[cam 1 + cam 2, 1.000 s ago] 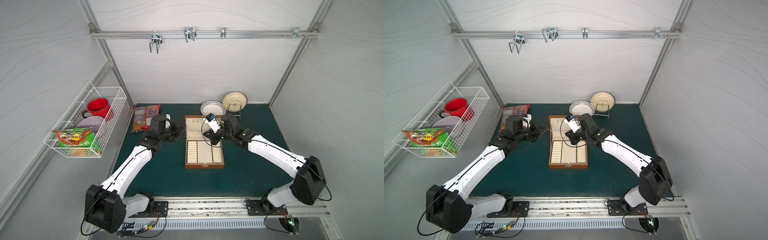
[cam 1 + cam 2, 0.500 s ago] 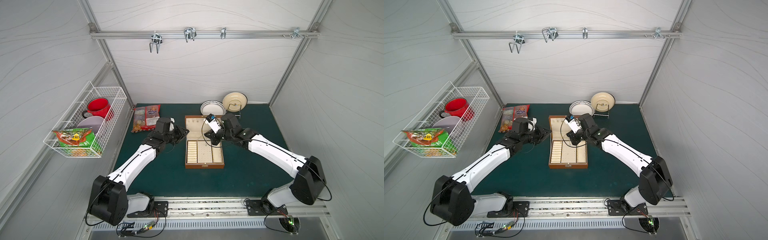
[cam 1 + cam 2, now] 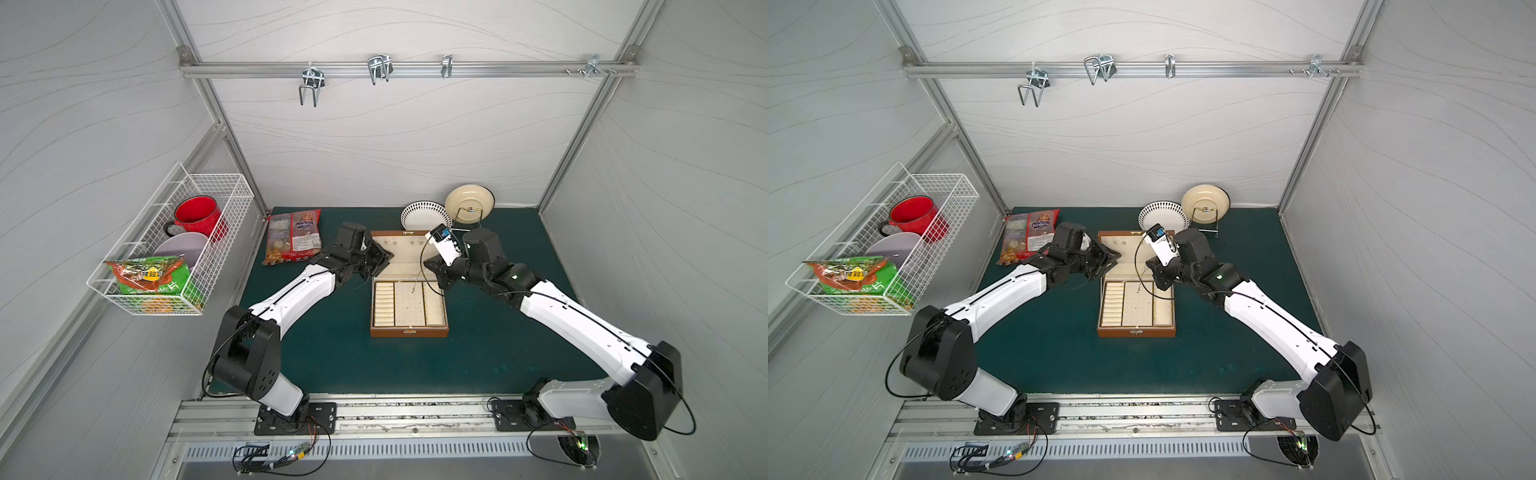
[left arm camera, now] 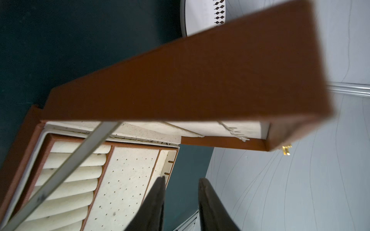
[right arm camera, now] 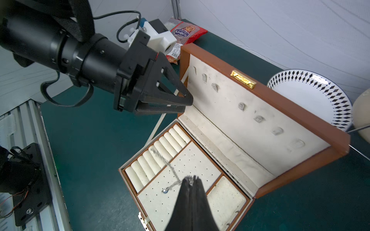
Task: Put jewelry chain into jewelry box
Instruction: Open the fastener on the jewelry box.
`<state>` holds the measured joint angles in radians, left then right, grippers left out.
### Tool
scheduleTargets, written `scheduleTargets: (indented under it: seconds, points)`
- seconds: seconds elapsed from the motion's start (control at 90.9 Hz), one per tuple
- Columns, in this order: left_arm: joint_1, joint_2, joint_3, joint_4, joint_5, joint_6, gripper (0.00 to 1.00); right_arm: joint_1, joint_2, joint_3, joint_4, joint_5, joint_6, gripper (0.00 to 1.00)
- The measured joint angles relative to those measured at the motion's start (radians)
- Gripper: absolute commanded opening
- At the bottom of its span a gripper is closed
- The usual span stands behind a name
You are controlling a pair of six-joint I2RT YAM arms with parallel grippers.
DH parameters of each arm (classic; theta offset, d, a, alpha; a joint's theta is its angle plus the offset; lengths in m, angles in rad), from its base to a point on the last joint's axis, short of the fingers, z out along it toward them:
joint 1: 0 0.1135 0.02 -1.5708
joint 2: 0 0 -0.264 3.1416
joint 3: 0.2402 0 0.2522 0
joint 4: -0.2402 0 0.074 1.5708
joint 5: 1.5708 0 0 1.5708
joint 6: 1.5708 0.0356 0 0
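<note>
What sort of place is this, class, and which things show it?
Probably a robot test cell: left arm and right arm mounted on a rail, white panels on an aluminium frame, and a jewelry box staged on a green mat.

red snack packet (image 5: 186,32), label reads "Конфеты"

Smooth brown leatherette clads the jewelry box (image 5: 290,105); the jewelry chain (image 5: 163,159) is shiny metal.

Brown cream-lined jewelry box (image 3: 409,332) open on counter (image 3: 332,353), lid upright, thin silvery jewelry chain (image 5: 167,163) trailing over its ring rolls (image 5: 140,172), pinched by right fingers (image 5: 185,200)
</note>
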<state>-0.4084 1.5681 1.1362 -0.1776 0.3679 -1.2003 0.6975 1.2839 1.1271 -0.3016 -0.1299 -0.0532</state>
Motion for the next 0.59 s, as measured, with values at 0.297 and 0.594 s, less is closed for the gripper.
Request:
scheduleTargets:
  seconds: [0.297, 0.594]
  points:
    - [-0.007, 0.056, 0.069, 0.019, -0.060, -0.089, 0.38, -0.008, -0.064, -0.045, -0.020, 0.014, 0.000, 0.00]
    - [-0.007, 0.100, 0.134, 0.024, -0.087, -0.113, 0.38, -0.009, -0.070, -0.054, -0.022, 0.013, 0.000, 0.00]
